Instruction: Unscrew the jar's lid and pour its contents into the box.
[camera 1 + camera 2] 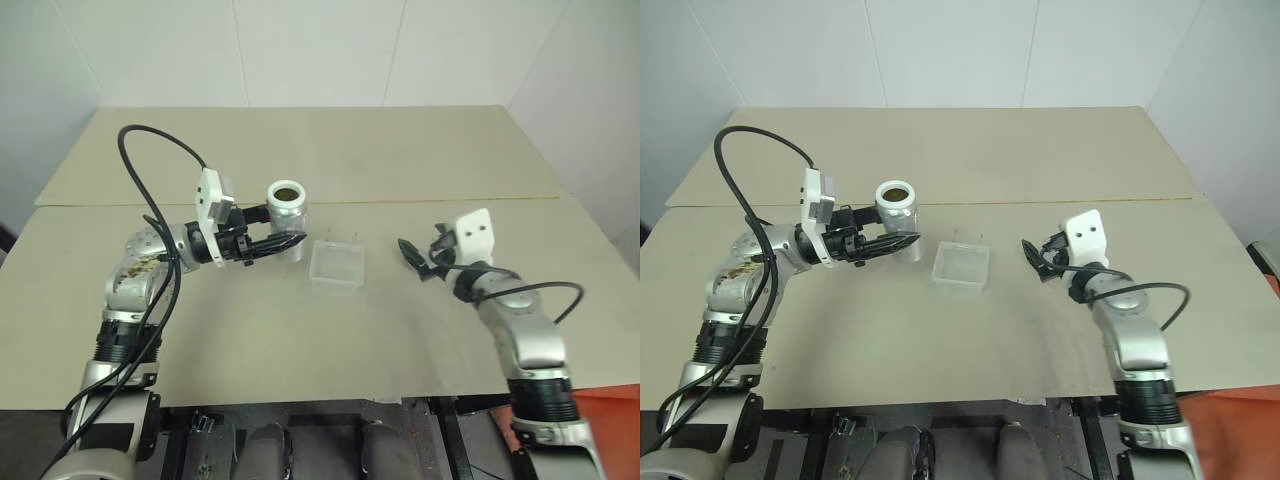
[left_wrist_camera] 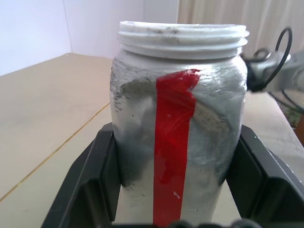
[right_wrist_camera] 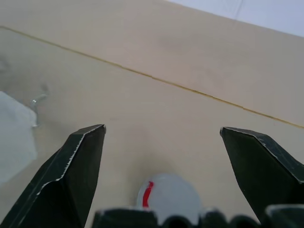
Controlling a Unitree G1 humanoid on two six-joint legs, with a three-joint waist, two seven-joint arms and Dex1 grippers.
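Observation:
The jar is silvery with a red stripe. It stands upright left of the box, its white threaded mouth uncovered and brownish contents visible inside. My left gripper is shut on the jar's lower body, one black finger on each side. The box, clear and low-walled, rests on the table just right of the jar. My right gripper is open to the right of the box, pointing past it. The lid, round and grey with a red mark, lies on the table beneath the base of the open fingers.
A seam runs across the tan table behind the jar and box. The table's front edge is close to me. A black cable loops above my left arm. Bare table lies between the box and my right gripper.

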